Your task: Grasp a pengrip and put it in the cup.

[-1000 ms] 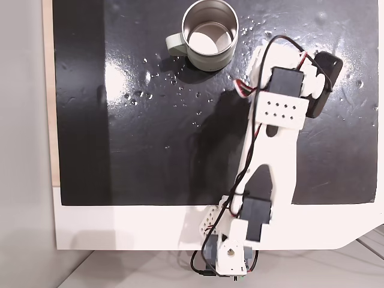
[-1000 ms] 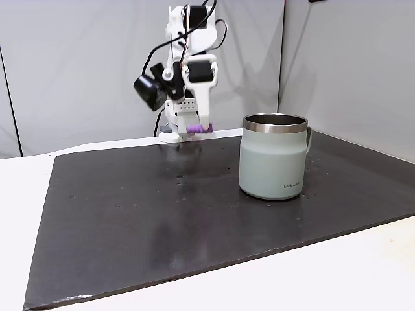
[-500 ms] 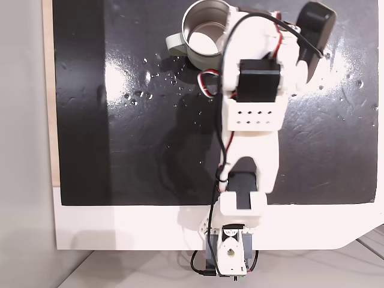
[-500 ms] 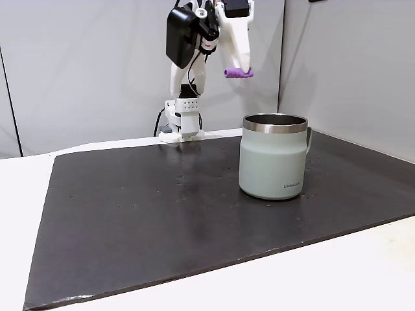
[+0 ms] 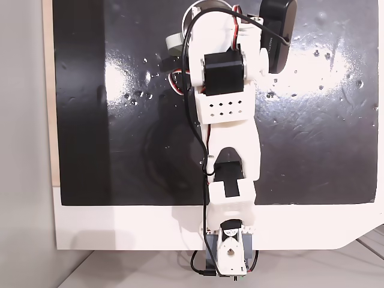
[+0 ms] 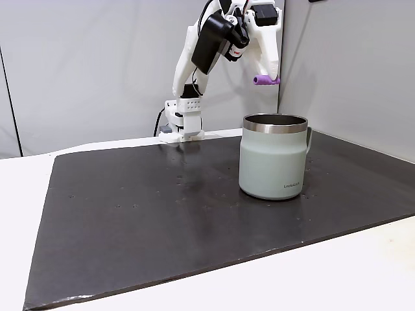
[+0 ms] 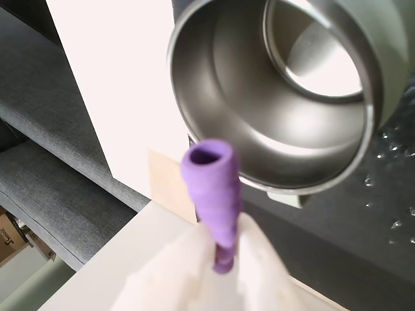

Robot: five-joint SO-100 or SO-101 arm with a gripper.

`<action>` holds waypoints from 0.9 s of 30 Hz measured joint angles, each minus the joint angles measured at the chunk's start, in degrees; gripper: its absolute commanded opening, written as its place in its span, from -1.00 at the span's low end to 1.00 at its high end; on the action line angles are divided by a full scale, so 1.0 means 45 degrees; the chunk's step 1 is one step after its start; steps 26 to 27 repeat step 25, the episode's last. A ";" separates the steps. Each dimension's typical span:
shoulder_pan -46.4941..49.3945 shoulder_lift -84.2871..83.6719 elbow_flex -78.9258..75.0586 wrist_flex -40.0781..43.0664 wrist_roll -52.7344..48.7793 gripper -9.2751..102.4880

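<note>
My gripper (image 6: 266, 76) hangs in the air just above the cup's rim, shut on the purple pengrip (image 6: 264, 80). In the wrist view the pengrip (image 7: 214, 194) is a short ribbed tube sticking out between my white fingers (image 7: 170, 272), its open end toward the cup. The cup (image 6: 272, 156) is a pale green-grey mug with a steel rim, standing upright on the black mat. Its shiny steel inside (image 7: 272, 97) fills the upper wrist view and holds nothing. From the top-down fixed view my arm (image 5: 225, 108) covers most of the cup; its handle (image 5: 173, 41) peeks out.
A black mat (image 6: 162, 207) covers the white table (image 6: 337, 272), speckled with small droplets (image 5: 300, 54). My arm's base (image 6: 182, 123) stands at the mat's far edge. A grey wall rises behind, and the mat's left and front parts are open.
My arm rose from over the mat beside the cup and swung sideways to the cup, carrying the pengrip. It now hangs just over the rim.
</note>
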 measured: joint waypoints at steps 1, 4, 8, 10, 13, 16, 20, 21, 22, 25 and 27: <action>-0.0020 0.0000 0.0000 0.0000 -0.0020 -0.71; -0.0137 0.0000 0.0000 0.0000 -0.0234 -0.51; -0.0430 0.0000 0.0000 0.0000 -0.0488 -0.34; -0.0488 0.0000 0.0000 0.0000 -0.0547 -0.33; -0.0430 0.0000 0.0000 0.0000 -0.0586 -0.32; -0.0410 0.0000 0.0000 0.0000 -0.0586 -0.32; -0.0469 0.0000 0.0000 0.0000 -0.0586 -0.33; -0.0469 0.0000 0.0000 0.0000 -0.0586 -0.32; -0.0430 0.0000 0.0000 0.0000 -0.0586 -0.32; -0.0430 0.0000 0.0000 0.0000 -0.0586 -0.32; -0.0430 0.0000 0.0000 0.0000 -0.0586 -0.32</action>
